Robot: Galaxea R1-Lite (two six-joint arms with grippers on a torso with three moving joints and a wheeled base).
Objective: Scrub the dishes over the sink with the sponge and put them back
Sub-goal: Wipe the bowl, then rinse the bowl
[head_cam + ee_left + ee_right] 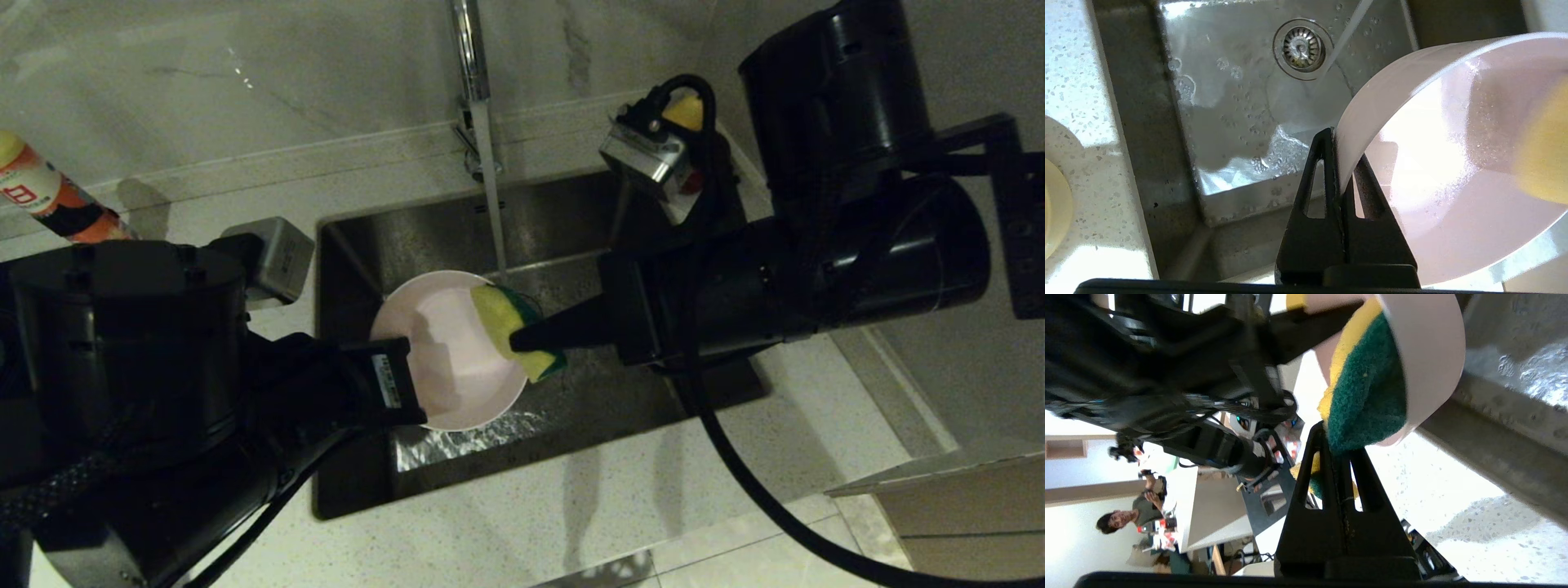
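Note:
A pale pink bowl (451, 347) hangs tilted over the steel sink (571, 220). My left gripper (412, 384) is shut on the bowl's near rim, one finger inside and one outside (1339, 159). My right gripper (522, 339) comes in from the right, shut on the sponge (510, 322), yellow foam with a dark green face. The sponge (1365, 396) lies inside the bowl against its right wall (1433, 359). The pink bowl (1453, 163) fills the right of the left wrist view. Another dish shows at the left edge of that view.
Water runs from the chrome tap (473, 90) just behind the bowl and pools on the sink floor by the drain strainer (1301, 48). An orange bottle (49, 196) stands at the far left on the speckled counter (571, 506). A pale round thing (1055, 208) sits on the counter.

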